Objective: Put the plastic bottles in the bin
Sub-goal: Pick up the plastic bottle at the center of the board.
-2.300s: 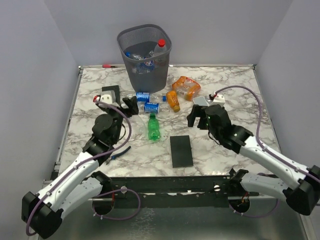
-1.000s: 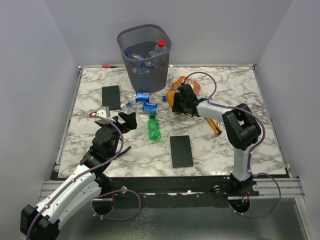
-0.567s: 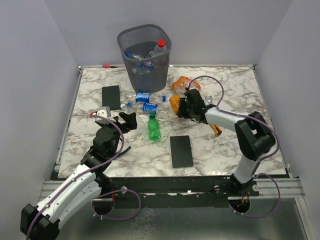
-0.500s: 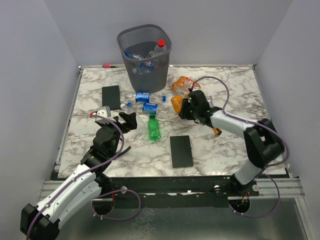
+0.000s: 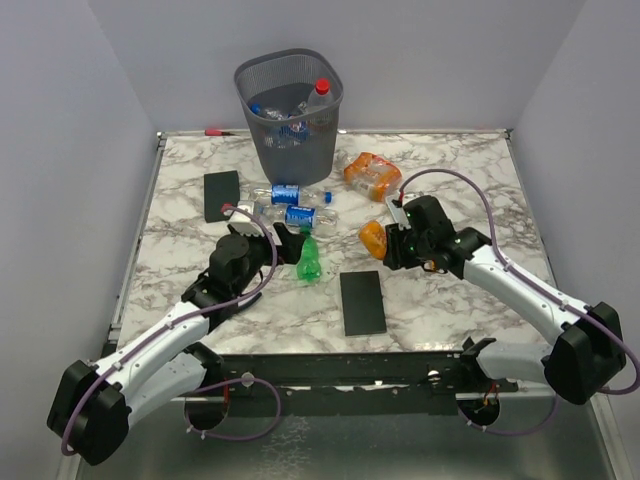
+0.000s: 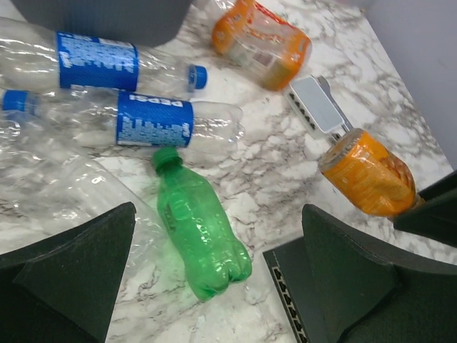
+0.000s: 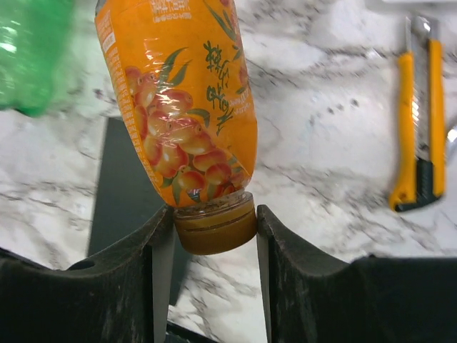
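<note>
The grey mesh bin (image 5: pixel 288 110) stands at the back with several plastic bottles inside. My right gripper (image 5: pixel 392 246) (image 7: pixel 214 223) is shut on the cap of an orange bottle (image 5: pixel 373 237) (image 7: pixel 182 107), held above the table. Another orange bottle (image 5: pixel 372 175) (image 6: pixel 260 43) lies behind it. A green bottle (image 5: pixel 308 258) (image 6: pixel 200 229) lies in the middle, with two blue-labelled clear bottles (image 5: pixel 286 194) (image 5: pixel 302 215) just beyond. My left gripper (image 5: pixel 290 245) (image 6: pixel 218 211) hangs open over the green bottle, its fingers on either side and not touching it.
One black slab (image 5: pixel 361 302) (image 7: pixel 121 179) lies near the front, under the held bottle's lower end. A second black slab (image 5: pixel 221 195) sits at the left. A yellow utility knife (image 7: pixel 418 114) lies right of my right gripper. A white box (image 6: pixel 318 107) rests by the orange bottles.
My right gripper has closed on the orange bottle's cap and carried it from beside the bin toward the near side. My left arm has swung right, over the green bottle.
</note>
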Controlling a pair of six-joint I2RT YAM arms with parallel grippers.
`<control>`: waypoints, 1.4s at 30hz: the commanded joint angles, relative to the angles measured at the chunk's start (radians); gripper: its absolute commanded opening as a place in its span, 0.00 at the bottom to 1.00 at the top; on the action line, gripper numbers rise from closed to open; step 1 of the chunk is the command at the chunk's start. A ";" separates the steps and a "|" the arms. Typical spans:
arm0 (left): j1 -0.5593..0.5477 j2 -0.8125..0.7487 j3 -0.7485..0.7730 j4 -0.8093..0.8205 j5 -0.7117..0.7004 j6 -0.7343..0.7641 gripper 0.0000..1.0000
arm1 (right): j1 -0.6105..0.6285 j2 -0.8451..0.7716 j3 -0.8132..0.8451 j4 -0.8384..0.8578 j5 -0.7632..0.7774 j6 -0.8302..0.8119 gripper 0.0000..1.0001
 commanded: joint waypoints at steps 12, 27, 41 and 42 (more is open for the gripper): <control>-0.004 0.088 0.116 0.081 0.451 -0.043 0.99 | 0.257 -0.132 0.113 -0.124 -0.007 -0.244 0.29; -0.004 0.017 0.084 0.421 0.363 -0.442 0.99 | 0.324 -0.414 -0.078 0.276 0.086 -0.097 0.27; -0.109 0.129 0.140 0.452 0.389 -0.461 0.99 | 0.324 -0.439 -0.254 0.630 -0.051 0.149 0.27; -0.119 0.133 0.138 0.452 0.387 -0.453 0.99 | 0.324 -0.438 -0.266 0.647 -0.062 0.163 0.27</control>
